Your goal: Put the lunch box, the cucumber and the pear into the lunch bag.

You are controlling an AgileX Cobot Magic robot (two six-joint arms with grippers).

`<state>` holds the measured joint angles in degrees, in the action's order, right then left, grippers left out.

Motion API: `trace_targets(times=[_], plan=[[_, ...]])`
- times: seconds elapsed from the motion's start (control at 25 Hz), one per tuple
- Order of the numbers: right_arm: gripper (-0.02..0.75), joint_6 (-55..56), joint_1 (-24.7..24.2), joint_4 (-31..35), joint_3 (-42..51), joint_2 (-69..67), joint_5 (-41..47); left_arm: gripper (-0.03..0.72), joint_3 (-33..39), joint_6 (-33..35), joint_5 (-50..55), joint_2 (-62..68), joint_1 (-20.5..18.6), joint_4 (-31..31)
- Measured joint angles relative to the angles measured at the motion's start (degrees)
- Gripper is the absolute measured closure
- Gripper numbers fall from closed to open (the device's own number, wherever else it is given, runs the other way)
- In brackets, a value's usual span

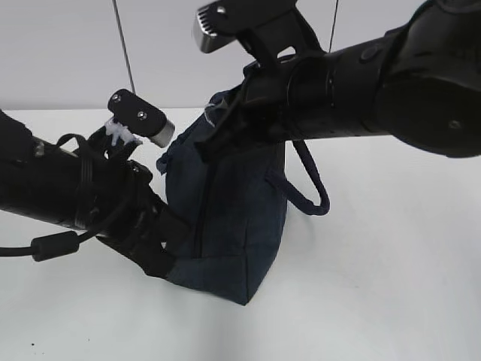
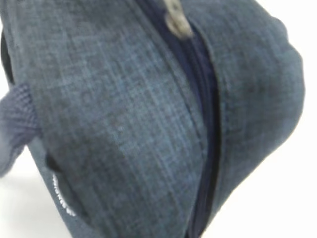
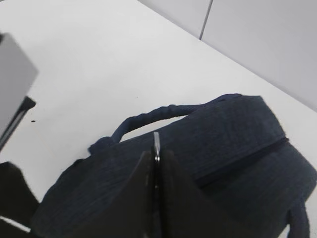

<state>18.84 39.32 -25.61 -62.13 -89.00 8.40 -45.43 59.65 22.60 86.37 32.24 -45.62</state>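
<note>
While the lunch bag (image 1: 225,226) is standing upright near the middle of the white tabletop (image 1: 391,286), both arms are crowding in on it. It is a dark navy fabric bag, and its zipper (image 2: 210,139) is looking closed along the stretch the left wrist view shows, with a pale metal slider (image 2: 176,22) near the top of that view. One loop handle (image 1: 312,188) is hanging down its right side.

The right hand (image 3: 156,148) is reaching in at the top of the bag, its dark fingers pressed together on a thin metal piece, most likely the zipper pull. The left hand (image 1: 161,259) is pushing against the bag's lower left corner; whether it is open or closed cannot be told, since the bag is filling its camera view.

The lunch box, cucumber and pear are not showing in any view; whether they are inside cannot be told.

The risks, as a judgement: the small pull could be slipping out of the pinch, or a hard tug could be tipping or dragging the light bag if the left hand is not bracing it firmly.
</note>
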Motion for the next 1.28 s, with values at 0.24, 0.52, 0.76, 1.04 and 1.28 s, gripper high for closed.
trace_targets(times=[0.24, 0.52, 0.76, 1.04, 1.28], plan=[[0.732, 0.0, -3.3, 0.0, -4.6, -3.3, 1.6, 0.697, 3.2, -0.5, 0.2, -3.0, 0.0, -0.3], [0.732, 0.0, -7.8, 0.7, -9.4, -9.0, 3.2, 0.697, 4.5, -2.3, 1.1, -5.2, 0.0, -0.3], [0.732, 0.2, -13.5, 3.8, -10.5, -12.3, 3.3, 0.697, 4.5, -6.4, 3.1, -5.6, -2.7, 1.4], [0.732, 0.3, -15.3, 4.7, -10.5, -12.6, 3.9, 0.697, 4.5, -7.7, 6.6, -5.9, -11.5, 2.5], [0.732, 0.3, -14.7, 5.3, -10.5, -12.6, 4.4, 0.51, 4.5, -7.7, 8.8, -8.7, -12.2, 3.8]])
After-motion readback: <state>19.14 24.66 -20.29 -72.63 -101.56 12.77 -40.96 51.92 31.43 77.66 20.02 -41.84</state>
